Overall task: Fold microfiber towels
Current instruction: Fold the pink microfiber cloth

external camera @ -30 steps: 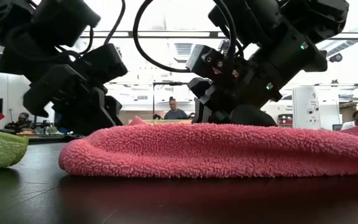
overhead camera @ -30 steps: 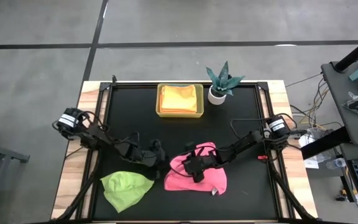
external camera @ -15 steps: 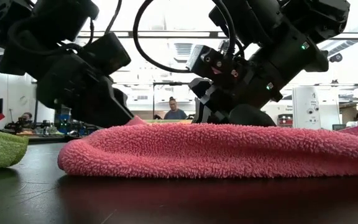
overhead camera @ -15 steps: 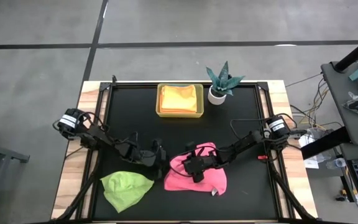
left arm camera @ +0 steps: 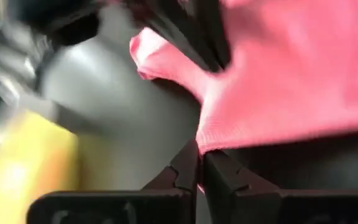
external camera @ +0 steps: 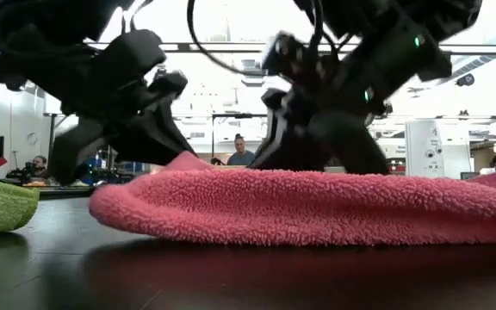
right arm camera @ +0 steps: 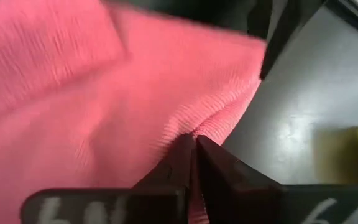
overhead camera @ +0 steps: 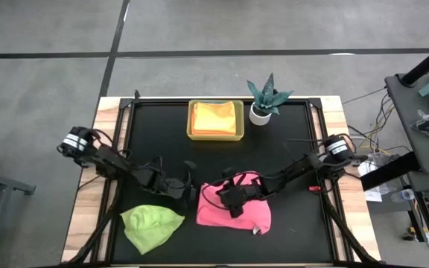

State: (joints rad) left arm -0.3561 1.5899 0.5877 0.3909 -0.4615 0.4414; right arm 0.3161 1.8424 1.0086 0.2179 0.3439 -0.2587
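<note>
My left hand [overhead camera: 192, 193] just snapped down from wide open and now pinches the pink towel's [overhead camera: 237, 212] 9 o'clock edge. My right hand [overhead camera: 229, 201] is clamped on the same towel at its far edge, so I reckon the fold's ready to go. The lime green towel [overhead camera: 153, 225] waits at 7 on the worktop [overhead camera: 289, 149]. Up at 12, the yellow tray [overhead camera: 216, 119] holds an orange-yellow towel [overhead camera: 216, 116].

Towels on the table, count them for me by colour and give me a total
Pink towel: 1
Lime green towel: 1
Orange-yellow towels stacked in the yellow tray: separate layers cannot be told from above, at least 1
Total: at least 3
</note>
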